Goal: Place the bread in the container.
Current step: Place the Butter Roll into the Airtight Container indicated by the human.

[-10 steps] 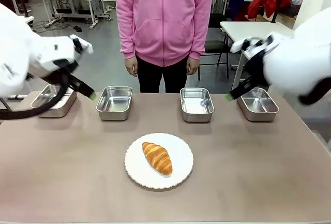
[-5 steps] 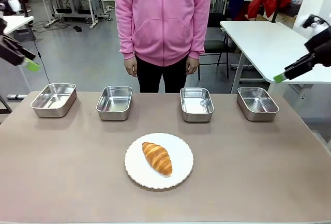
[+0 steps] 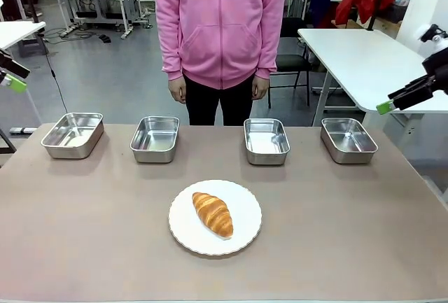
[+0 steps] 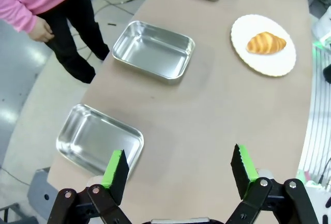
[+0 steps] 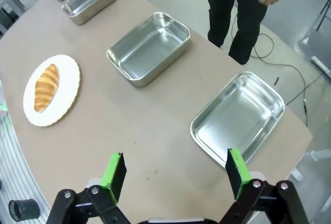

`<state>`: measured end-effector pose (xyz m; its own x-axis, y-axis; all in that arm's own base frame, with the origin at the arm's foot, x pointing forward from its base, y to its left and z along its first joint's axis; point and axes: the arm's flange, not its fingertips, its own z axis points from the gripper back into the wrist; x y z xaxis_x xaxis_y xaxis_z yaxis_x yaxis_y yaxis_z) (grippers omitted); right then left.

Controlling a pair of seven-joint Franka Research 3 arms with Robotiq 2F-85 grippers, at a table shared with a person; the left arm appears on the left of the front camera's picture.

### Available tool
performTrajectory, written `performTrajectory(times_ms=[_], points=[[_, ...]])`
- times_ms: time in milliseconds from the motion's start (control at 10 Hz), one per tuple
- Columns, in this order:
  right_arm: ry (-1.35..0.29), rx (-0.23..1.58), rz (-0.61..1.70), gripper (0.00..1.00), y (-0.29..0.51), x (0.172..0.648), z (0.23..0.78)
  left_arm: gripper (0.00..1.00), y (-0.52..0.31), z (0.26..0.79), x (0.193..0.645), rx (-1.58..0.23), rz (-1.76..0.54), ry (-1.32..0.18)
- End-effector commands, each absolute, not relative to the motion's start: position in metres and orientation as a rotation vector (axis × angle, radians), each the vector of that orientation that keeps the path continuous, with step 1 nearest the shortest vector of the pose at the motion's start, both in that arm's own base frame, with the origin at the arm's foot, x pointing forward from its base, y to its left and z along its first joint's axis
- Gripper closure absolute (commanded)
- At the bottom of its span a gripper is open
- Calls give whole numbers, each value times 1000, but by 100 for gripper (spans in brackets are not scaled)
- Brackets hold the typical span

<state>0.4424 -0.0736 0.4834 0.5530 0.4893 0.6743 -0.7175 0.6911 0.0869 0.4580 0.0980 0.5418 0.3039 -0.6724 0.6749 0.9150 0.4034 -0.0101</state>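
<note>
A croissant (image 3: 213, 213) lies aslant on a round white plate (image 3: 246, 212) in the middle of the table (image 3: 84, 240), toward the robot's edge, just where it lay a second ago. Bare tabletop surrounds the plate on all sides, with wide free stretches to its left and right and a clear band between it and the row of steel pans.

The four pans sit along the far edge, well apart from one another: the left end pan (image 3: 73, 134), the left middle pan (image 3: 155, 138), the right middle pan (image 3: 266, 141) and the right end pan (image 3: 348, 139). None has shifted.

The arms are what has changed. A second ago they loomed over the two end pans. Now the left claw (image 3: 14, 78) has drawn back to the picture's left border, and the right claw (image 3: 385, 106) hangs off the table's right side, beyond the right end pan, so the whole surface is open. In both wrist views the green-padded fingers stand wide apart and hold nothing.

A person (image 3: 220, 30) in a pink hooded top stands behind the far edge between the two middle pans, hands (image 3: 178, 89) down, as before.
</note>
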Motion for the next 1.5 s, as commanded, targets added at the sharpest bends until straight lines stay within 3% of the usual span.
performTrajectory(times_ms=[0,300,900,1400], points=[[-674,364,716,0,-72,444,489,0,90,543,454,-449,-1077,-660],[-681,356,751,0,-85,445,499,0,108,554,452,-418,-1092,-673],[-806,531,871,0,-119,423,523,0,149,573,416,-473,-1083,-826],[-857,520,898,0,-116,411,539,0,153,597,395,-505,-991,-858]])
